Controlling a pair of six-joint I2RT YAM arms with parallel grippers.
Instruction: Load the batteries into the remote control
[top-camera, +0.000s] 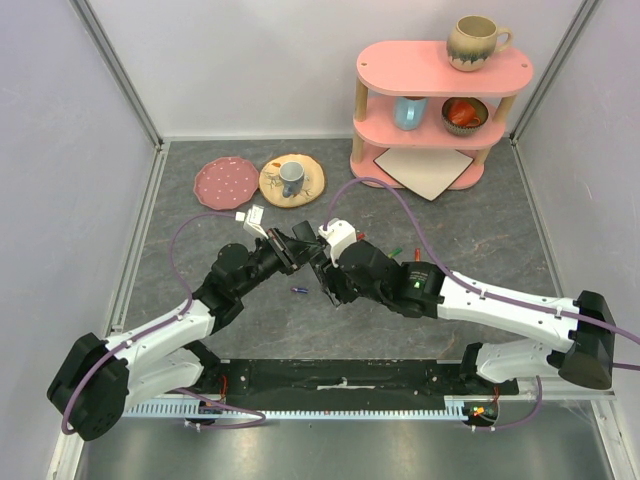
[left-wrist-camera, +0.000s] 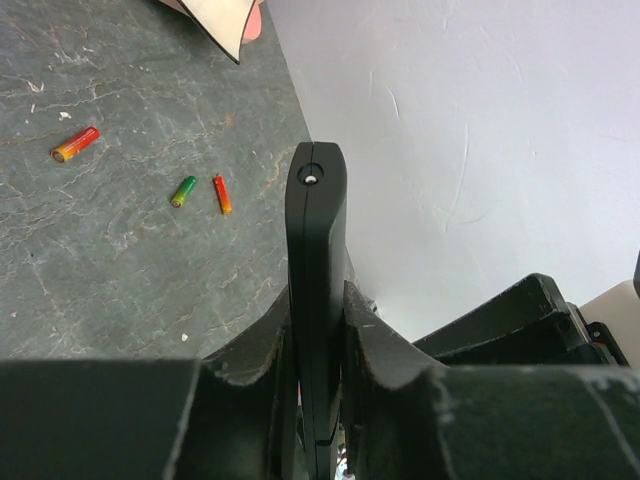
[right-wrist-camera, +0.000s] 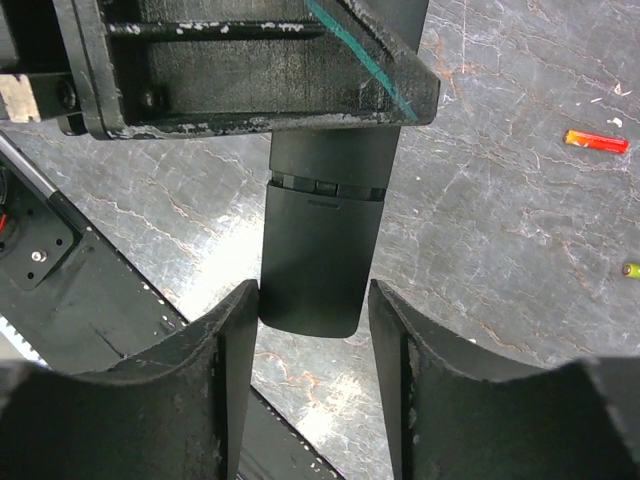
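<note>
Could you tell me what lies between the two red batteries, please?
A green battery lies there, close to one red battery, far from the other; left wrist view.

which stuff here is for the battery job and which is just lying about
For the job: remote control, red battery, green battery, orange battery, blue battery.
Lying about: pink shelf, beige mug, blue cup, bowl, pink plate, yellow plate.
</note>
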